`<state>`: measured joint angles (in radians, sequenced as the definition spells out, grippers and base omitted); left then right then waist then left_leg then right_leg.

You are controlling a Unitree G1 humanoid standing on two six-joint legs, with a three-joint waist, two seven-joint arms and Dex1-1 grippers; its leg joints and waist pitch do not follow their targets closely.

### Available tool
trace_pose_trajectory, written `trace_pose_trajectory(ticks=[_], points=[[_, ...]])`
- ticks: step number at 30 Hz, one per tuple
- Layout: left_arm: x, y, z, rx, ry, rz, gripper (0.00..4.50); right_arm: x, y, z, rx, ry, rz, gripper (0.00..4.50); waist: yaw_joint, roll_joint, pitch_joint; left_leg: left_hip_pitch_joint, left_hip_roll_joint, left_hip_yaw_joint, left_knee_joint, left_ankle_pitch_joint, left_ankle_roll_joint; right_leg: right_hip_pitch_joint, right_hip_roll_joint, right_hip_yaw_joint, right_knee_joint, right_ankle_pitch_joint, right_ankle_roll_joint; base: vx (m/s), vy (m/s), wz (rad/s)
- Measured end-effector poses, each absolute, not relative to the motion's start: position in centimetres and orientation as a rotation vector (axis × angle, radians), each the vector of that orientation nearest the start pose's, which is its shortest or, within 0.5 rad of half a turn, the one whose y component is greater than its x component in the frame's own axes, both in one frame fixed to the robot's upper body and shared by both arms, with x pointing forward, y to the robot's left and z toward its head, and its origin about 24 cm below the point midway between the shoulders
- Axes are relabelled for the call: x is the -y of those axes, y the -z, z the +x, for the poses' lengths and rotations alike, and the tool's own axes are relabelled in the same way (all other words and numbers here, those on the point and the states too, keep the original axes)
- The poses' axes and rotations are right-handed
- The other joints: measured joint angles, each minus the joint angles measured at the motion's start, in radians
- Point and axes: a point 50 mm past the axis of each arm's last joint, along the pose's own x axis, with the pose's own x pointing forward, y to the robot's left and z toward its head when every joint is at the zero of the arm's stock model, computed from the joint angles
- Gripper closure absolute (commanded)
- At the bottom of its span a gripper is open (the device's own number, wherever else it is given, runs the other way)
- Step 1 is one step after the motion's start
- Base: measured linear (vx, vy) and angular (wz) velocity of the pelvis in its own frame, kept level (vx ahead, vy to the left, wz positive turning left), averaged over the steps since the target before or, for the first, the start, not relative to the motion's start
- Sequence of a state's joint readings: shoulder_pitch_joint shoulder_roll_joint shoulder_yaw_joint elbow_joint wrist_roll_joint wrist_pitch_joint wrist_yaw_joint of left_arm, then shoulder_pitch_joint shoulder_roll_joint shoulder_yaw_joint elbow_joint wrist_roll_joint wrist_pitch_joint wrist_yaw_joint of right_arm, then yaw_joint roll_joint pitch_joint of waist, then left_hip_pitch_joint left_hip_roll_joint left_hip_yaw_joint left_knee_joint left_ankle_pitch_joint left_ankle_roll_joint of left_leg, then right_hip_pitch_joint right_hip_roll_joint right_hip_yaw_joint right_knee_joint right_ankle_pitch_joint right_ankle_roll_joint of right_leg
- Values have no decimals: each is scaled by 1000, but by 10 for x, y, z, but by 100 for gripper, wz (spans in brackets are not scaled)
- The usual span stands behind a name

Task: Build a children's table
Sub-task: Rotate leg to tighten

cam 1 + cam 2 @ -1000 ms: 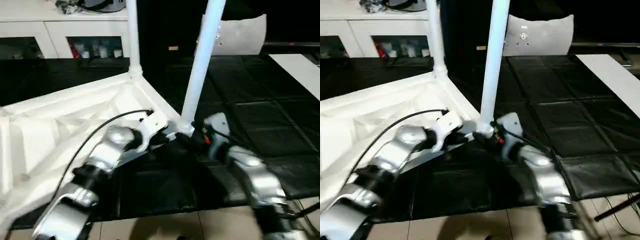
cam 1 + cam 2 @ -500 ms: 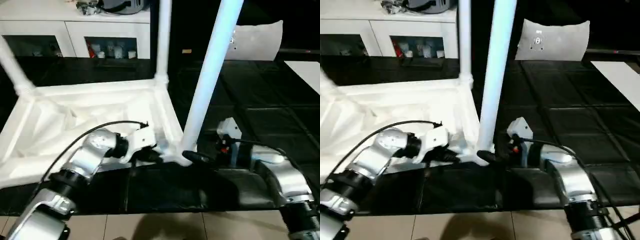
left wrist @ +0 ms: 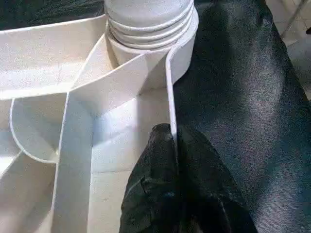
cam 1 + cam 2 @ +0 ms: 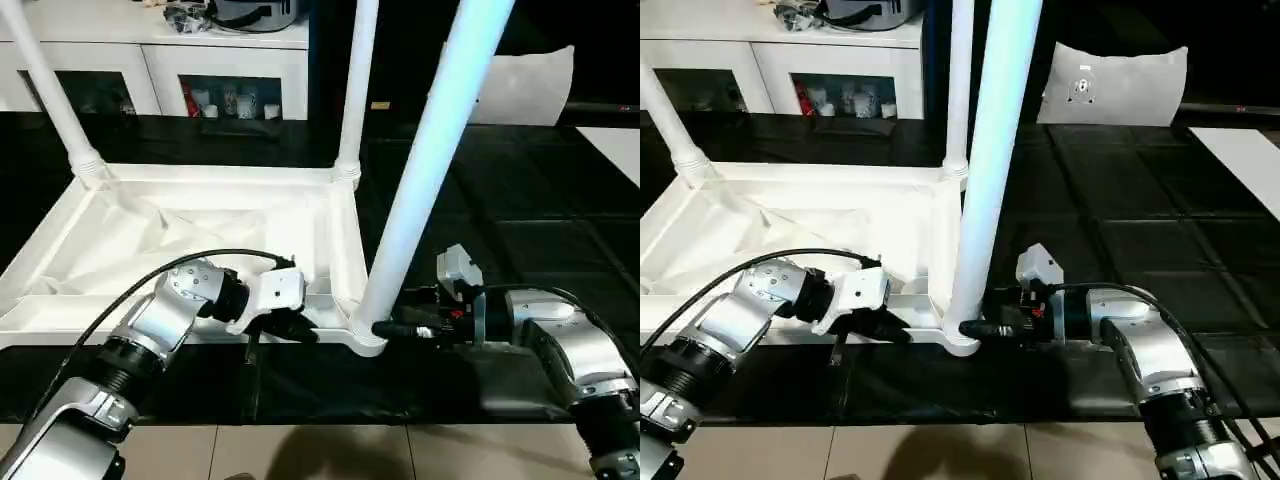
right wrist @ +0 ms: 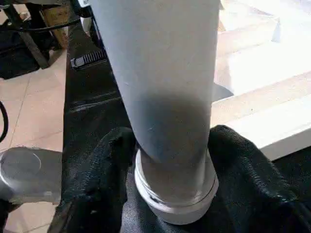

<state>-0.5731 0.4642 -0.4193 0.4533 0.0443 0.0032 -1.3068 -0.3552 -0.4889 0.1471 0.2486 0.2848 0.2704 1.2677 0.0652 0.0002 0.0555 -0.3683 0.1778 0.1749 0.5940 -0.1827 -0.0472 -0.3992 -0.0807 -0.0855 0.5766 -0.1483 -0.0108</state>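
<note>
The children's table lies upside down on the black mat, its ribbed top [image 4: 200,215] facing up. Three white legs stand in corner sockets: the near right leg [image 4: 430,170], a far right one [image 4: 355,90] and a far left one [image 4: 50,90]. My left gripper [image 4: 300,330] is shut on the top's near rim, just left of the near right socket; the thin rim wall [image 3: 170,87] runs between its black fingers [image 3: 155,145]. My right gripper [image 4: 385,328] reaches in from the right and clasps the near leg's flared base [image 5: 170,194], one finger on each side.
A white cabinet with glass doors [image 4: 240,80] stands at the back. A white padded panel [image 4: 530,85] leans at the back right. Black mat [image 4: 520,230] stretches to the right, and pale floor tiles [image 4: 350,455] run along the near edge. A black cable [image 4: 150,285] loops over my left forearm.
The camera has swung, so the whole picture shifted. My right gripper's fingers have drawn in around the base of the near leg. The left gripper keeps its hold on the rim.
</note>
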Motion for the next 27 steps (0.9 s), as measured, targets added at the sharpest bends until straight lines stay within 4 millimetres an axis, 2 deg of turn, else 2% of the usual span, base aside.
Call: trace_pose_trajectory(ticks=[2, 4, 15, 19, 24, 27], points=[[-129, -60, 300, -421, 1541, 635, 450, 170, -67, 279, -338, -1323, -89, 216, 1, 0, 0, 0, 0, 0, 0, 0, 0, 0, 0, 0, 0, 0, 0, 0, 0, 0], [-129, -60, 300, -419, 1545, 635, 450, 170, -67, 279, -338, -1326, -91, 245, 3, 0, 0, 0, 0, 0, 0, 0, 0, 0, 0, 0, 0, -1, 1, 0, 0, 0], [-128, -60, 300, -424, 1542, 627, 450, 168, -65, 277, -340, -1326, -82, 261, 6, 0, 0, 0, 0, 0, 0, 0, 0, 0, 0, 0, 1, -1, 1, 0, 0, 0], [-124, -60, 302, -455, 1499, 574, 450, 164, -61, 274, -335, -1253, -25, 261, 5, 0, 0, 2, 0, 0, 0, 0, 0, 1, 0, 0, 1, -1, 1, 0, 0, 0], [-119, -59, 313, -504, 1333, 536, 450, 155, -59, 282, -336, -1051, -12, 262, -16, 2, -1, 5, -1, 0, 2, 0, -1, 3, -2, -2, 0, -1, 1, 0, 0, 0], [-109, -56, 325, -512, 1182, 477, 450, 145, -52, 292, -311, -836, 31, 271, -41, 4, 0, 3, -2, -1, 8, 0, -1, 4, -11, -18, -4, -2, 2, 0, 0, 0]])
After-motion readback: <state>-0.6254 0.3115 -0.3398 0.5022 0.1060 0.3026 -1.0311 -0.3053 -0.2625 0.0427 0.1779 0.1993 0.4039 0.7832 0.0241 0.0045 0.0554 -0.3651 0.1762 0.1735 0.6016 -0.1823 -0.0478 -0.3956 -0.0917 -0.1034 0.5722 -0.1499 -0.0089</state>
